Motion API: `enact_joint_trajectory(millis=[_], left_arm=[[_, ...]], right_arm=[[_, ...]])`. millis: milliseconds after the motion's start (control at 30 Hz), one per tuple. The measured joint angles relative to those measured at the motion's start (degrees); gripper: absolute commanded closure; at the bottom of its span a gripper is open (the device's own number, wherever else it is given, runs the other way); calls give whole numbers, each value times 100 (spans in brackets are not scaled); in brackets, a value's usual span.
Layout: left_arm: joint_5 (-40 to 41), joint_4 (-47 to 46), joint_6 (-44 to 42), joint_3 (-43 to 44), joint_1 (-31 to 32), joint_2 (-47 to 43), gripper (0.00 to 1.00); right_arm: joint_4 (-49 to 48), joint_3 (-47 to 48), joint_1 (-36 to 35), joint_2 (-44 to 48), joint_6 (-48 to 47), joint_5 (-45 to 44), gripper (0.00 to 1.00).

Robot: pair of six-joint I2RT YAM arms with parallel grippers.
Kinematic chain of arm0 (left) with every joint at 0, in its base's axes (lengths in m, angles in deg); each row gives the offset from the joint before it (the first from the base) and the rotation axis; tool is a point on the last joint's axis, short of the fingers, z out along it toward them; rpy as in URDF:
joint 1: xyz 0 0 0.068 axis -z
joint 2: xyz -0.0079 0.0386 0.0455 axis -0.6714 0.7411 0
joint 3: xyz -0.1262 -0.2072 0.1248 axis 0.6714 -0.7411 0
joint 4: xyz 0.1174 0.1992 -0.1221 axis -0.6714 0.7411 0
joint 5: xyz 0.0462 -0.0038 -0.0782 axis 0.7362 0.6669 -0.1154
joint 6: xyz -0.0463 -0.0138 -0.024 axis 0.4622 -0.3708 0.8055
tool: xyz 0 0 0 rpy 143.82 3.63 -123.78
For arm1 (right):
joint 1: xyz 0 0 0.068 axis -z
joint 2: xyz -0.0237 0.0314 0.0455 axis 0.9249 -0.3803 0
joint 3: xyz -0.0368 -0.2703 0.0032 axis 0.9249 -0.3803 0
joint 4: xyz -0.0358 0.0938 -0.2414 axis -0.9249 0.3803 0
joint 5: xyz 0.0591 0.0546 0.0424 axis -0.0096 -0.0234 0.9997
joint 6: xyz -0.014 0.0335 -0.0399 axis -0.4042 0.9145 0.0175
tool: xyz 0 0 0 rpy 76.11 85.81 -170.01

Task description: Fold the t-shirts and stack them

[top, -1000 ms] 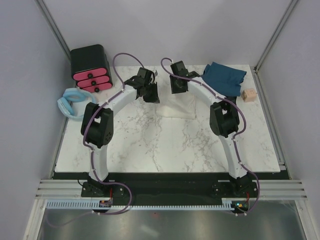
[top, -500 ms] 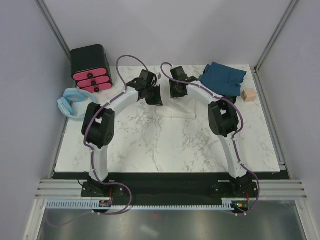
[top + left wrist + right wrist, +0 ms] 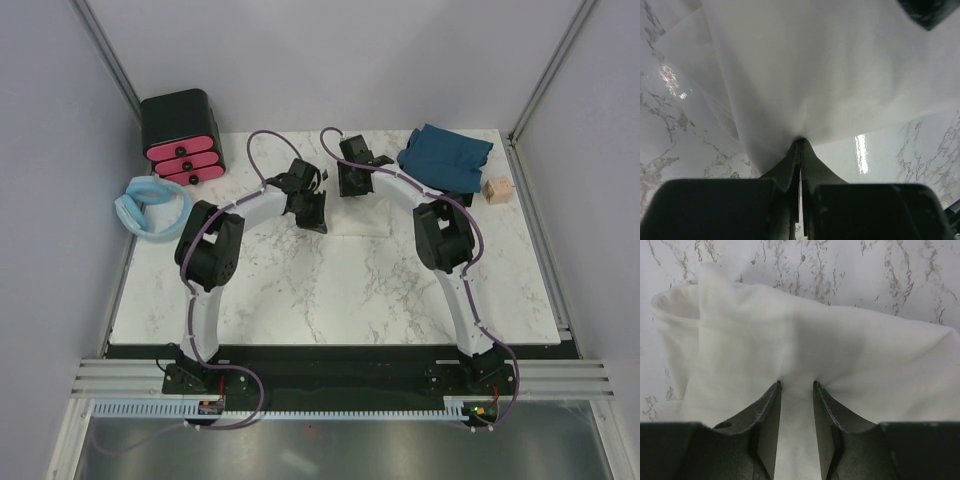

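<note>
A: White marble table [image 3: 330, 290], grey walls round it. Our cream-white shirt [image 3: 830, 75] sits far middle, between both arms. The teal shirt [image 3: 445, 155] lies bunched at the far right corner.
B: Grips?
A: The left gripper [image 3: 800, 145] is clamped tight on a thin edge, with the cloth puckering from the tips. The right gripper [image 3: 796, 386] pinches a thicker fold, jaws slightly apart around it.
B: Handling?
A: We judge it light and limp, likely to drape and slip. We'd hold hems or corners, not mid-panel. No labels or writing readable.
</note>
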Motion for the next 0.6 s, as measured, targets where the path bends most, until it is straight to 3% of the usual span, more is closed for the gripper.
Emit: enact_joint_trajectory(millis=[600], left_arm=[[-457,264,280,271,-144,417,98]], right_arm=[[33,157,-9,-118,92,-289,61]])
